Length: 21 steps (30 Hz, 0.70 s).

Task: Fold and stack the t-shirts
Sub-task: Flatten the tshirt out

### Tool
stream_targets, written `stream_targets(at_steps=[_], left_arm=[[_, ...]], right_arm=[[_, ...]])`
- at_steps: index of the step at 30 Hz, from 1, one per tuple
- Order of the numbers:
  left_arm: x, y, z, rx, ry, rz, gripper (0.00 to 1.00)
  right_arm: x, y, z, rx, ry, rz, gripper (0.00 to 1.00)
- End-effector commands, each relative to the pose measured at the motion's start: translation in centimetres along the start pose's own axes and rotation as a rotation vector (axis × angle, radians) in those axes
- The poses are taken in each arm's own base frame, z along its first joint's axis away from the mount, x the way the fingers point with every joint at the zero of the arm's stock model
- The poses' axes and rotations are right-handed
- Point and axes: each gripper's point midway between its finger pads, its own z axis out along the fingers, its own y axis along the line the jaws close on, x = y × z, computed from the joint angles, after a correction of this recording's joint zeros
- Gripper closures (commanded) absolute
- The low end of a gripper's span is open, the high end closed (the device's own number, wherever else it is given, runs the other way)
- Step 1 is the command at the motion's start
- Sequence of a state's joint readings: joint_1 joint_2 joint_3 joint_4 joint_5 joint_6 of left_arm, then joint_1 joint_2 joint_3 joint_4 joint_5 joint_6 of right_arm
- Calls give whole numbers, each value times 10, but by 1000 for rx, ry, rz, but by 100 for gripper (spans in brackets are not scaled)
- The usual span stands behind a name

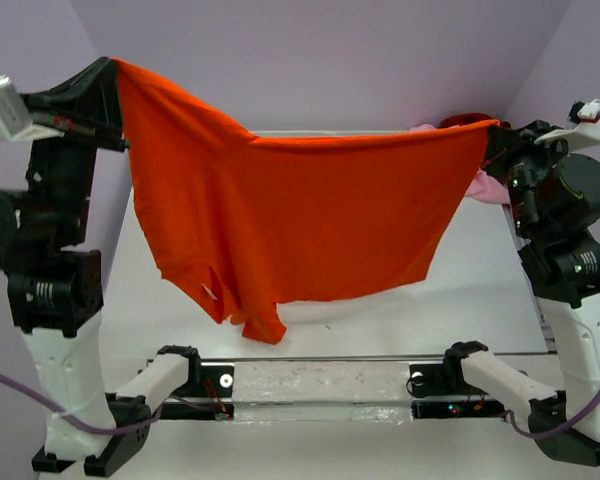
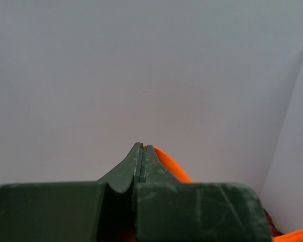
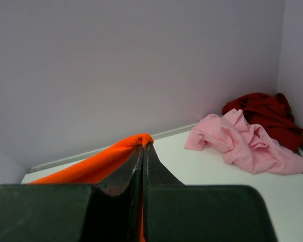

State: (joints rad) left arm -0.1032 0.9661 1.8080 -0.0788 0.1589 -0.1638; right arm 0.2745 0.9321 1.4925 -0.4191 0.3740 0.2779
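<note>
Up at the upper left of the overhead view, the left claw (image 1: pixel 113 66) is pinched fully closed on one corner of the orange t-shirt (image 1: pixel 300 215). Its wrist view shows the two dark fingers pressed flat together with a fold of orange cloth bulging out to the right of the tips. At the right edge of the overhead view, slightly lower, the right claw (image 1: pixel 493 131) is likewise clamped tight on the opposite corner; its wrist view shows orange fabric bunched at the fingertips and trailing off to the lower left.

Between the two claws the orange t-shirt hangs stretched like a banner, its top edge sagging gently in the middle. A sleeve dangles lowest at lower centre-left, above the white tabletop (image 1: pixel 460 300).

In the right wrist view, a crumpled pink t-shirt (image 3: pixel 237 143) lies on the tabletop at the right. A dark red t-shirt (image 3: pixel 265 116) is heaped just behind it, touching it, in the corner of the pale lilac wall (image 3: pixel 116 60).
</note>
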Motion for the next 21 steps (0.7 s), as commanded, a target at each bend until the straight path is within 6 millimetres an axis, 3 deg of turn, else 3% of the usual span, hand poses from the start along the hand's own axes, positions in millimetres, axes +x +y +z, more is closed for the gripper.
stream_targets(at_steps=[1, 2, 3, 4, 6, 7, 8, 9, 10, 11, 12, 13, 14, 15, 16, 17, 18, 19, 20, 21], left_arm=[[26, 12, 48, -15, 53, -14, 100], [45, 19, 58, -27, 90, -18, 100], [37, 18, 65, -22, 71, -9, 100], [66, 29, 84, -41, 121, -12, 100], [83, 38, 102, -60, 136, -10, 100], [121, 53, 120, -82, 197, -6, 100], [141, 59, 129, -90, 227, -4, 100], [180, 70, 144, -91, 276, -15, 100], [199, 76, 150, -95, 297, -17, 100], [219, 83, 156, -102, 313, -19, 100], [258, 95, 164, -117, 341, -15, 100], [289, 106, 162, -132, 382, 6, 100], [309, 113, 164, -141, 399, 11, 100], [347, 129, 165, -170, 442, 22, 100], [370, 137, 163, -187, 472, 34, 100], [393, 148, 160, -209, 506, 58, 100], [434, 160, 156, -225, 553, 69, 100], [454, 168, 151, -239, 579, 81, 100], [480, 177, 144, -253, 612, 84, 100], [497, 183, 141, -259, 627, 84, 100]], right_arm=[[-16, -5, 14, 75, -21, -22, 100], [-8, -6, 22, 89, -2, -37, 100], [-10, -4, 28, 97, -4, -42, 100], [7, -7, 47, 141, 33, -68, 100], [25, -8, 68, 172, 68, -99, 100], [47, -11, 90, 211, 110, -122, 100], [59, -12, 102, 225, 122, -139, 100], [71, -17, 113, 264, 137, -154, 100], [105, -21, 133, 294, 196, -184, 100], [121, -24, 142, 309, 215, -196, 100], [134, -26, 153, 331, 221, -197, 100], [167, -29, 172, 340, 252, -214, 100], [185, -36, 181, 354, 276, -232, 100], [204, -41, 188, 375, 301, -248, 100], [221, -49, 196, 395, 324, -262, 100], [259, -57, 210, 420, 378, -293, 100], [274, -67, 217, 448, 396, -302, 100], [293, -70, 223, 450, 418, -306, 100], [324, -76, 232, 463, 458, -329, 100], [316, -72, 237, 457, 439, -320, 100]])
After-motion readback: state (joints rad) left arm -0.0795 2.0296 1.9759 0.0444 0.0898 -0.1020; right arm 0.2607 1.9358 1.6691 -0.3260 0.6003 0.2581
